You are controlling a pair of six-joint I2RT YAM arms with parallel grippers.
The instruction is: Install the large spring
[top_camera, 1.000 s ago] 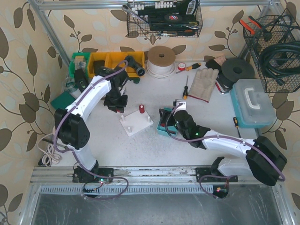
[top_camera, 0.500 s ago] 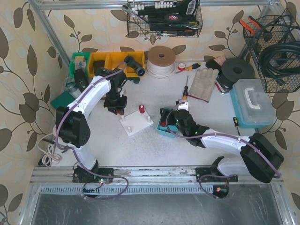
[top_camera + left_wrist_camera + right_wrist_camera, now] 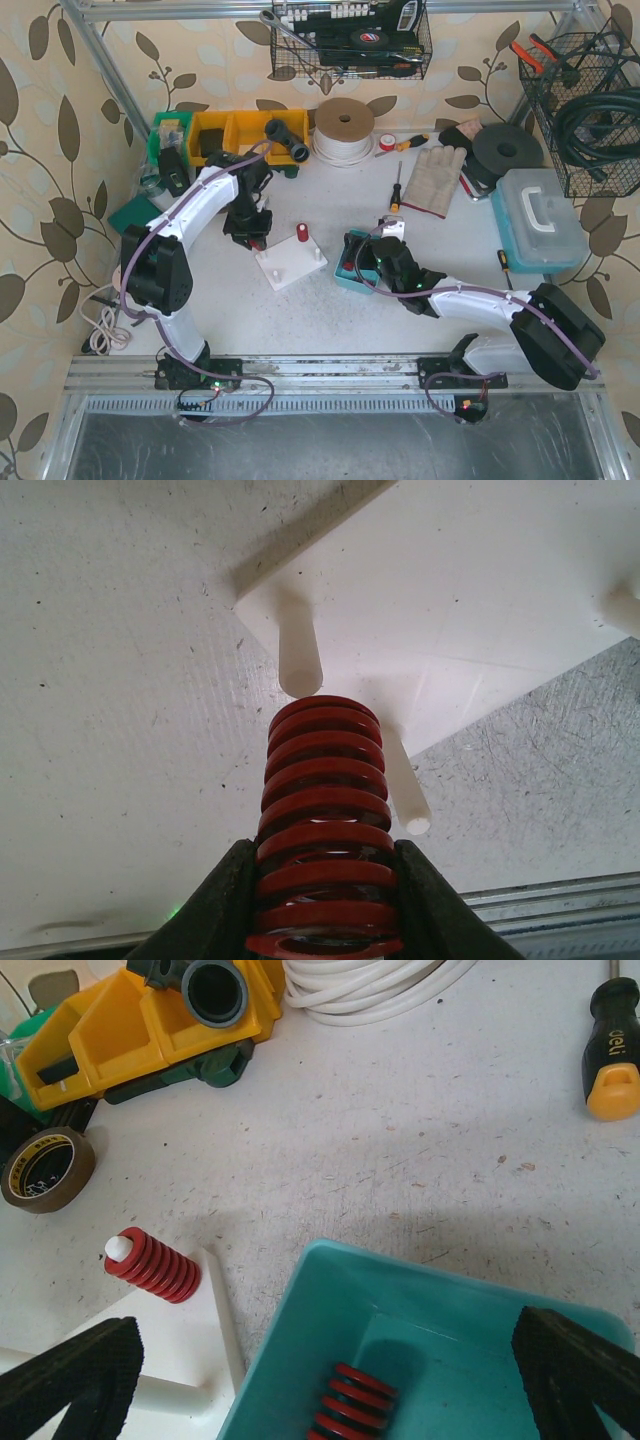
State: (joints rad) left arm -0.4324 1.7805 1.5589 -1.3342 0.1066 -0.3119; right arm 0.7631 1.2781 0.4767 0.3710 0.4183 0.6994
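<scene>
**Leaf-papered walls around a scuffed white table**

The walls (image 3: 50, 130) carry cream wallpaper printed with brown leaves and stems. A silver metal tube frame (image 3: 110, 75) runs up the left corner and across the top. One black wire basket (image 3: 428, 40) hangs on the back wall, another (image 3: 545, 120) on the right. The table (image 3: 300, 315) is white, speckled and scratched. Along its near edge lies an aluminium rail (image 3: 330, 372), with dull grey sheet metal (image 3: 330, 440) below. The light is even and the shadows are soft.
</scene>
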